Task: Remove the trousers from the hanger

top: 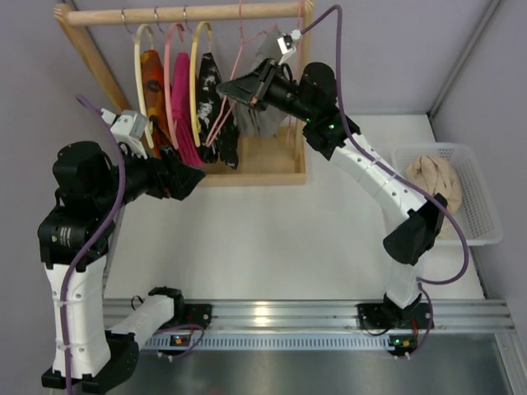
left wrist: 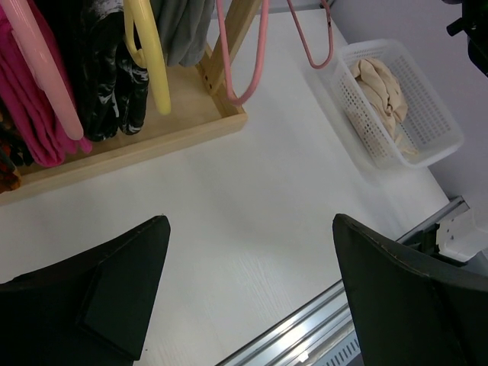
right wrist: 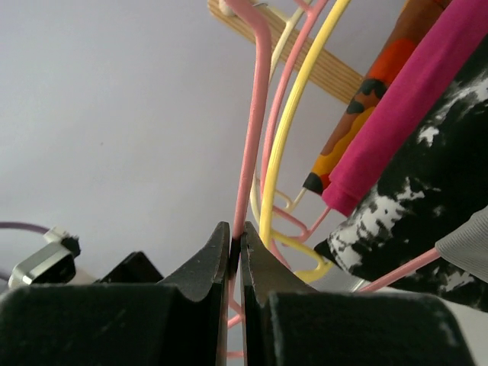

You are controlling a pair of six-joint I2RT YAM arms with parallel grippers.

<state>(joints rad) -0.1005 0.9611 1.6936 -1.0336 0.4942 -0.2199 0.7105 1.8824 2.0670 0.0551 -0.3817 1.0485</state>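
Observation:
The thin pink hanger (top: 233, 70) hangs from the wooden rail (top: 165, 15) at the right end of the row of clothes. The grey trousers (top: 265, 123) are draped on it, mostly hidden behind my right arm. My right gripper (top: 224, 89) is shut on the hanger's pink wire (right wrist: 255, 114), and a grey corner of the trousers (right wrist: 469, 244) shows at the right edge. My left gripper (top: 198, 174) stands wide open over bare table (left wrist: 252, 221) in front of the rack, holding nothing. From there the trousers (left wrist: 183, 27) and the hanger (left wrist: 259, 61) show at the top.
On the same rail hang cream-yellow looped hangers (top: 196, 74), a magenta garment (top: 183, 107) and a black-and-white garment (top: 210, 99). The rack's wooden base (top: 263, 160) lies below them. A white basket (top: 469, 156) holding a beige cloth (top: 432, 177) stands at the right.

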